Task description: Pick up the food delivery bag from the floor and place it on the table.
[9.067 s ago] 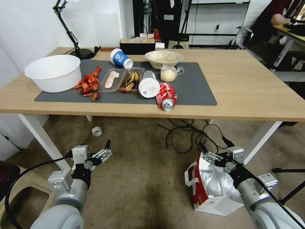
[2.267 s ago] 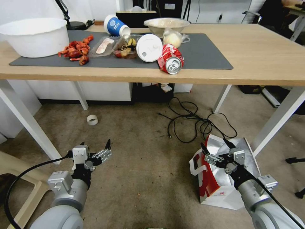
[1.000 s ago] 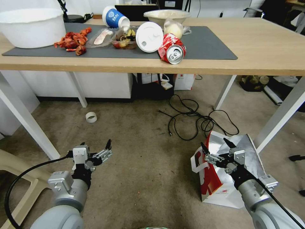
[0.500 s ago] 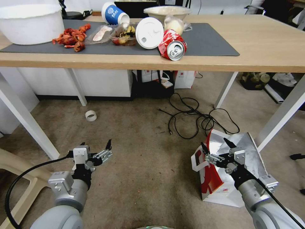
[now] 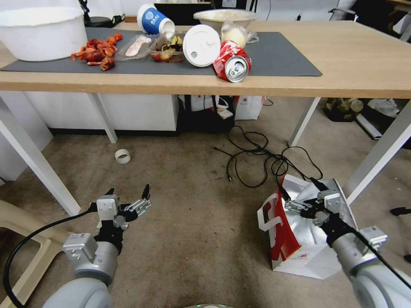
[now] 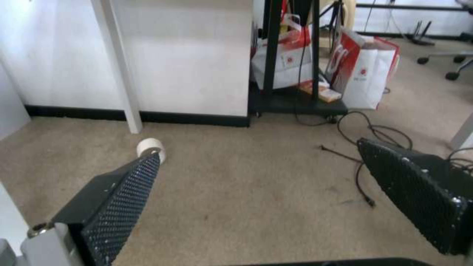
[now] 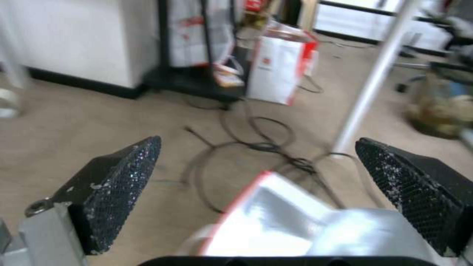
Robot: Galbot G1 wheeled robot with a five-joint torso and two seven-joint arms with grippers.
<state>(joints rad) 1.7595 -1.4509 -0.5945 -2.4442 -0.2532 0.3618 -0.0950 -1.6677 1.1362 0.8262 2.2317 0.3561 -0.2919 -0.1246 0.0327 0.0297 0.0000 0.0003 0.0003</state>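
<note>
Food delivery bag (image 5: pixel 299 239) upright under spread right pincer (image 5: pixel 300 193); foil lining (image 7: pixel 295 221) wrist-visible.

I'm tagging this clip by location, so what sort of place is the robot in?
Probably an office or lab room set up as a meal-cleanup test: a light-wood table littered with food leftovers, loose cables on worn carpet floor, and a food delivery bag standing on it.
</note>
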